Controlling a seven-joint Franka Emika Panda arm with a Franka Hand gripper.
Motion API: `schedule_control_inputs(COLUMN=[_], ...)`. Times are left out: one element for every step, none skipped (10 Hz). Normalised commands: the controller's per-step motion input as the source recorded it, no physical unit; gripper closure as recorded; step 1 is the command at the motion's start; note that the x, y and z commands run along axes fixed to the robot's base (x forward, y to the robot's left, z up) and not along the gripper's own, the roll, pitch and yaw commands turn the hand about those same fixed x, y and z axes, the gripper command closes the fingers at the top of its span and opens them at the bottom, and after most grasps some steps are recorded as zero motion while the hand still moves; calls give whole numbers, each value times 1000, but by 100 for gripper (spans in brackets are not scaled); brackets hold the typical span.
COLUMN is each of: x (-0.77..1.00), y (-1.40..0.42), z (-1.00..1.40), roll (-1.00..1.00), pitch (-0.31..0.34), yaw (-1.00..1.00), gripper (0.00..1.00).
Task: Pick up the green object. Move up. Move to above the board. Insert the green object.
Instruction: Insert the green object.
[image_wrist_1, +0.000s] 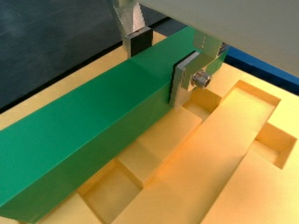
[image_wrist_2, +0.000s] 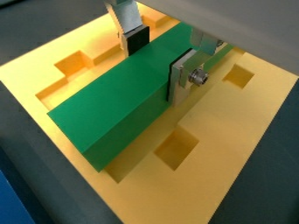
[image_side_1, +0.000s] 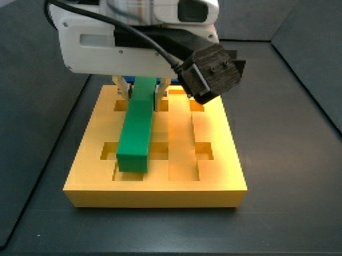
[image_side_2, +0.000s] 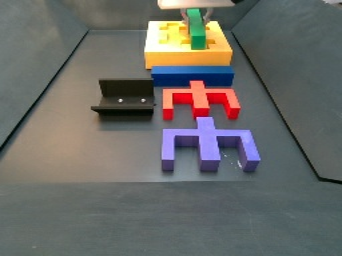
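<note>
The green object (image_wrist_2: 117, 105) is a long green bar lying lengthwise over the yellow-orange board (image_wrist_2: 239, 131), beside its middle groove. My gripper (image_wrist_2: 160, 57) is shut on the bar near its far end, with a dark pad on one side and a silver finger plate (image_wrist_2: 184, 77) on the other. Both wrist views show this grip (image_wrist_1: 162, 59). In a side view the gripper (image_side_1: 144, 92) holds the bar (image_side_1: 136, 135) low over the board (image_side_1: 214, 185). I cannot tell whether the bar touches the board. The bar (image_side_2: 197, 28) and board (image_side_2: 167, 45) also show far back.
A thick blue bar (image_side_2: 191, 75) lies just off the board's near side. In front of it lie a red comb-shaped piece (image_side_2: 201, 100) and a purple one (image_side_2: 207, 145). The dark fixture (image_side_2: 123, 98) stands to their left. Dark walls ring the floor.
</note>
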Motion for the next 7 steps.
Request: schedule_control_inputs(x=[-74, -31, -37, -129, -77, -80, -117], y=[0, -200, -97, -80, 51, 109, 54], z=[-97, 0, -134, -137, -146, -137, -123], roll=[163, 243, 159, 116, 90, 73, 60], pitch=[-87, -81, -63, -99, -4, 0, 0], yaw=[94, 214, 137, 91, -46, -180, -154], gripper=[100, 100, 100, 100, 100, 100, 100])
